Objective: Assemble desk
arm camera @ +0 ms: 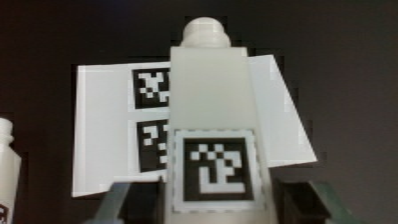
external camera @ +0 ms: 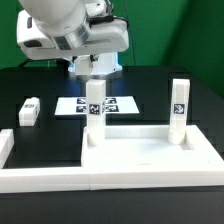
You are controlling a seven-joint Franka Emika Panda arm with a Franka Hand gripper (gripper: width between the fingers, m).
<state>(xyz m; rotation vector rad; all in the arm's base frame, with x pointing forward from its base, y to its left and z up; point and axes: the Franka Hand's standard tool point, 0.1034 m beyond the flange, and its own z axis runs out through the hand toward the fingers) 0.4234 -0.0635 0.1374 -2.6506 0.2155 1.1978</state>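
Note:
My gripper is shut on the upper end of a white desk leg and holds it upright, rounded tip down, over the marker board just behind the tabletop's far left corner. In the wrist view the leg runs away from the gripper, tag facing the camera, with the fingers on either side of it. The white rimmed tabletop lies flat in front. A second leg stands upright at its far right corner. A third leg lies loose on the exterior view's left.
White L-shaped rails run along the table's front and left side, against the tabletop. The marker board lies on the black table under the held leg. The loose leg shows at the wrist view's edge.

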